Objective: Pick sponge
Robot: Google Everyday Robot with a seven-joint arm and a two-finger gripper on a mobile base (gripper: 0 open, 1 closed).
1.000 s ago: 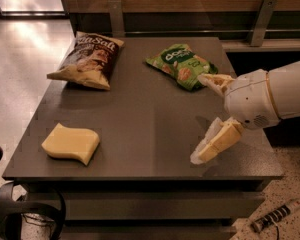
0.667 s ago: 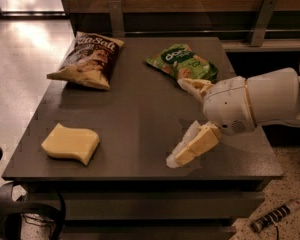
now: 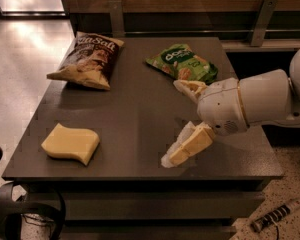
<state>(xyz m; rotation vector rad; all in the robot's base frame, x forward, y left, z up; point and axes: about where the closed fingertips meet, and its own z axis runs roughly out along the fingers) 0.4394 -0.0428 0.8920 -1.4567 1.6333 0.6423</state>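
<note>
The sponge (image 3: 71,144) is a pale yellow foam slab with a wavy edge, lying flat near the front left corner of the dark grey table (image 3: 140,109). My gripper (image 3: 172,122) hangs over the front right part of the table, well to the right of the sponge and apart from it. Its two yellowish padded fingers (image 3: 189,145) are spread wide, with nothing between them. The white arm reaches in from the right.
A brown snack bag (image 3: 89,59) lies at the back left of the table. A green snack bag (image 3: 182,63) lies at the back, just behind the gripper's upper finger. A wooden wall with metal brackets runs behind the table. Cables lie on the floor.
The gripper and arm have moved left across the table, closer to the sponge, with the fingers still spread. The sponge and both bags have not moved.
</note>
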